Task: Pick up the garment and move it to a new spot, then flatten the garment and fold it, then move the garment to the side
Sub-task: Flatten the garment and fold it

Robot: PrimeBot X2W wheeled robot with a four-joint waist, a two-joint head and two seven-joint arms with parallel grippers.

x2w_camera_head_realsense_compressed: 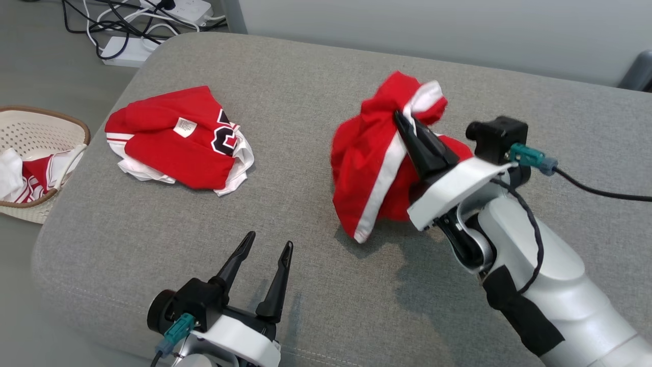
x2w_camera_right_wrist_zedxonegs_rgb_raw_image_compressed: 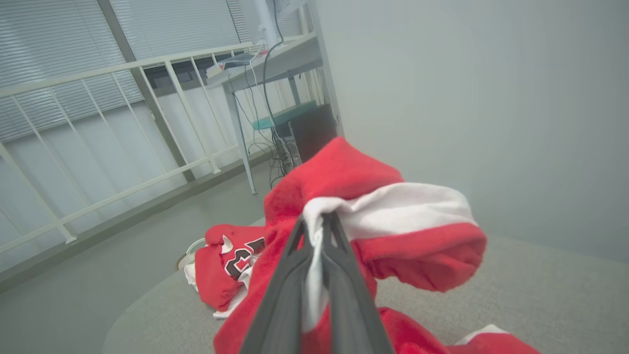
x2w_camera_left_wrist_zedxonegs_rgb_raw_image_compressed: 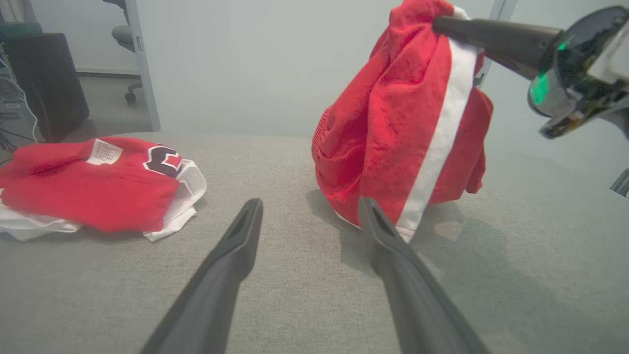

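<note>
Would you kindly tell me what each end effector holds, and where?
The right end effector pinches the red garment by a bunched fold at its white stripe; the left end effector is open and empty.

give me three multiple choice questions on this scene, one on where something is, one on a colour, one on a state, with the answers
1. Where is the basket?
A) beside the grey cushion, off its left edge
B) on the cushion between the garments
C) on the cushion's right end

2. What colour is the stripe on the held garment?
A) black
B) white
C) yellow

3. How is the right tool?
A) open above the cushion
B) shut on nothing
C) shut on the held garment

Answers:
1 A, the head view shows its rim just off the cushion's left edge.
2 B, a white band runs down the red cloth.
3 C, its fingers pinch the cloth, which hangs from them, while the left tool stands open and empty.
</note>
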